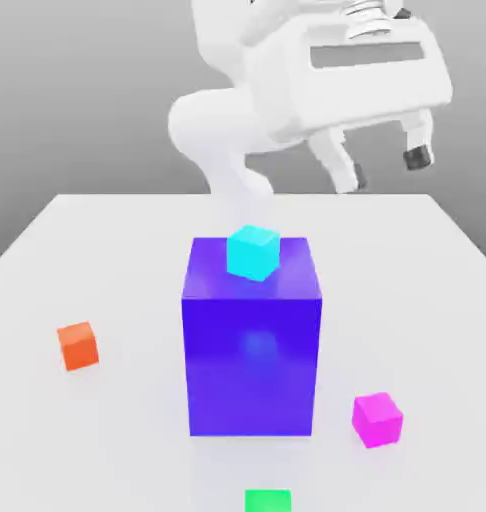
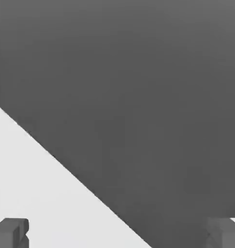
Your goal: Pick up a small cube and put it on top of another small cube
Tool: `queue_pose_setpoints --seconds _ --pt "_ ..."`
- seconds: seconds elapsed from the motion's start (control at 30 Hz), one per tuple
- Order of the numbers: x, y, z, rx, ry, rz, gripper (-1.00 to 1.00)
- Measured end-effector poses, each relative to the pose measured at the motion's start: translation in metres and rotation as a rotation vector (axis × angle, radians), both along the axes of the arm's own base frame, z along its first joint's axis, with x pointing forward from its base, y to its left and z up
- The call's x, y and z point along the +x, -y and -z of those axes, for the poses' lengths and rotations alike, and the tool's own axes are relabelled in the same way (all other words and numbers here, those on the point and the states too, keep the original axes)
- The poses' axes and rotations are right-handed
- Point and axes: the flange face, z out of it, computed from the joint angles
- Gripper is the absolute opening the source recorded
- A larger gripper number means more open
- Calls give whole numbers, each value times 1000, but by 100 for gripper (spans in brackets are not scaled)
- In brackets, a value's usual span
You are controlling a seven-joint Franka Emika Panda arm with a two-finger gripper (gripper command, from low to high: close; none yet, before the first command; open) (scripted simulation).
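Green cube [image 1: 268, 501] nearest, cut by frame edge. Magenta cube [image 1: 377, 419] on table [image 1: 127, 440], right of blue block [image 1: 251, 365] in the exterior view; orange cube [image 1: 78, 346] left. Cyan cube [image 1: 253, 252] atop block. Gripper [image 1: 387, 168] above table's far side, spread wide, empty.

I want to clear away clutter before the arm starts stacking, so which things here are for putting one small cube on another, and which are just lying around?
For the job:
- magenta cube
- gripper, open

Not clearly needed:
- orange cube
- cyan cube
- green cube
- big blue block
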Motion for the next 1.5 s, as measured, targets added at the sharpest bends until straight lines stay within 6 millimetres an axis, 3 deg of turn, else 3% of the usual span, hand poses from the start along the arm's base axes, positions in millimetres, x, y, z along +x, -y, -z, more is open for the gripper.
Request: queue_pose_setpoints --seconds 0.23,0.5,0.67,1.0,1.03,1.27,1.5 --pt "-13 -46 105 -115 -70 -319 0" --pt "-53 -78 205 -287 -117 -690 0" --pt "-77 -75 251 -416 -132 -902 0" --pt "-80 -74 317 -444 -130 -945 0" --pt "-81 -74 323 -443 -132 -945 -100" --pt "-82 -74 323 -443 -134 -945 -100" --pt "-79 -75 277 -447 -127 -946 -100"
